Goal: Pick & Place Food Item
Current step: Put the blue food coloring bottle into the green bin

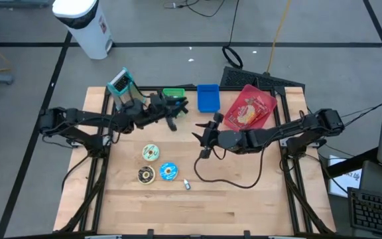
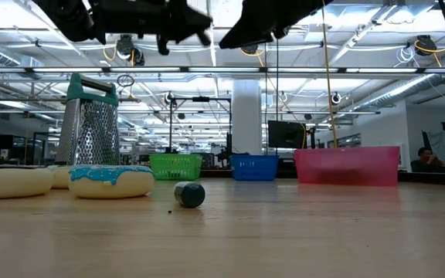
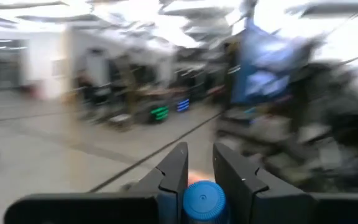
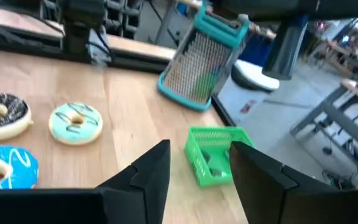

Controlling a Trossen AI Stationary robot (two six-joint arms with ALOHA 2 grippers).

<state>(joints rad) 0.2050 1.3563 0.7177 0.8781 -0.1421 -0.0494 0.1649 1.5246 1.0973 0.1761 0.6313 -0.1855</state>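
Three donuts (image 1: 150,152) near the front, baskets (image 1: 207,97) behind (grater (image 1: 122,87) left) — cap (image 1: 186,185) beside.

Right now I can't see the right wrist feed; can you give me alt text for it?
The right hand hangs open above the wooden table, its two dark fingers framing a small green basket. Beyond the basket a teal-framed grater stands at the table's edge, and three donuts lie off to one side: chocolate, mint-green and blue.

The table (image 1: 211,206) is pale, matt wood. Beyond the right gripper (image 4: 197,171), the grater (image 4: 205,62) shows perforated metal in a teal plastic frame. The green basket (image 4: 213,155) is latticed plastic.
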